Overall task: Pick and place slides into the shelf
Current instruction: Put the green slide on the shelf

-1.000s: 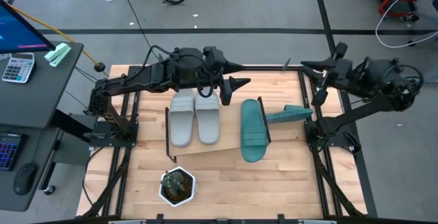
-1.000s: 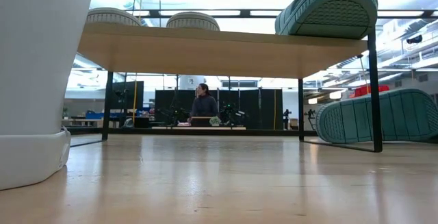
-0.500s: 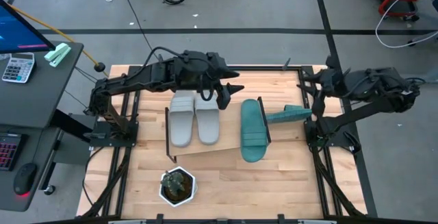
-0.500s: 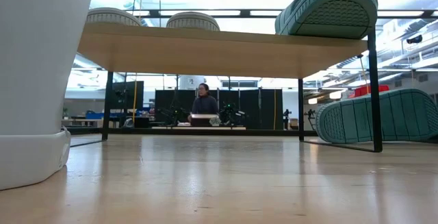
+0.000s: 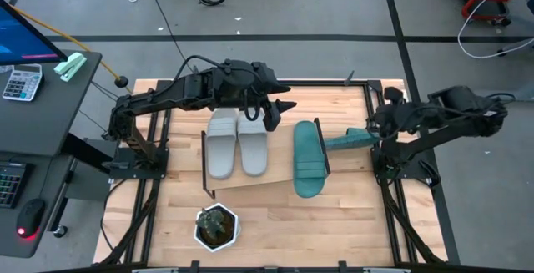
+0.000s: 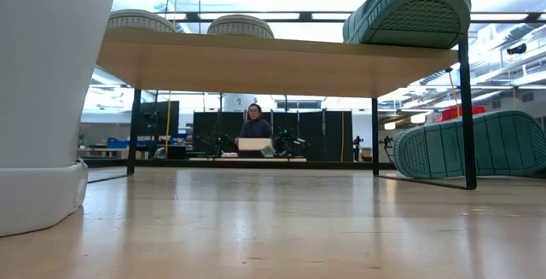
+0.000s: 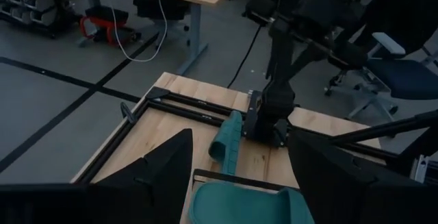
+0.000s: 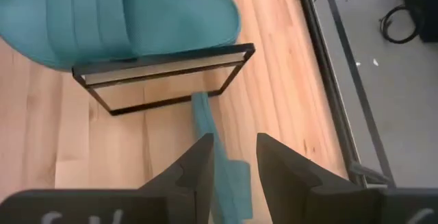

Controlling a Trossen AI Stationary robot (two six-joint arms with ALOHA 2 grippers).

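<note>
Slides first: two light grey slides (image 5: pixel 237 144) lie side by side on the shelf (image 5: pixel 275 171), near its left end, and one teal slide (image 5: pixel 307 158) lies near its right end, hanging over the front edge of the board. The fourth slide (image 5: pixel 349 140), also teal, is not on the shelf; it stands on its side edge on the tabletop (image 5: pixel 350 210), just beside the right end frame of the shelf, toward the table's right edge.

Compared with a second ago, the right gripper (image 5: pixel 377 121) has come down from the back right corner of the tabletop and now hangs well above this fallen slide. In its wrist view the fingers (image 8: pixel 196 166) stand a little apart with the thin edge of the slide (image 8: pixel 217 162) showing far below them, not yet pinched, as far as I can see. The left gripper (image 5: pixel 279 111) has drawn back slightly and hovers at the back edge of the shelf, jaws spread and empty.

So, I think, three slides are placed and the pick of the last one is beginning.
</note>
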